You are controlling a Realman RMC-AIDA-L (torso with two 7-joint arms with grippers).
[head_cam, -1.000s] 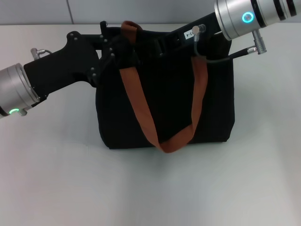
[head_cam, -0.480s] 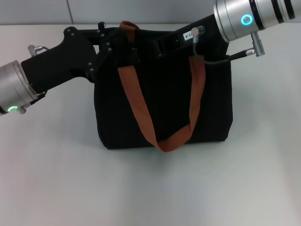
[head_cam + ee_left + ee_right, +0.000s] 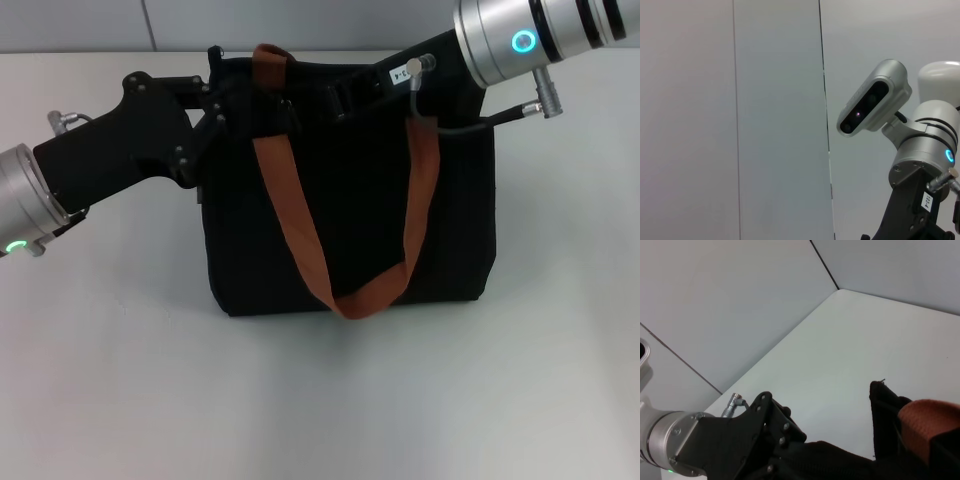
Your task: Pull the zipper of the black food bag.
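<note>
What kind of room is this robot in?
Probably a robot test lab, not a home. The black food bag stands alone on a plain white table, the walls are bare grey panels, and a camera sits on the robot's right wrist.

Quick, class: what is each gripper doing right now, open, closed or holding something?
Left gripper: at the top left edge of the black bag; grip cannot be told.
Right gripper: on the bag's top near the strap; grip cannot be told.
</note>
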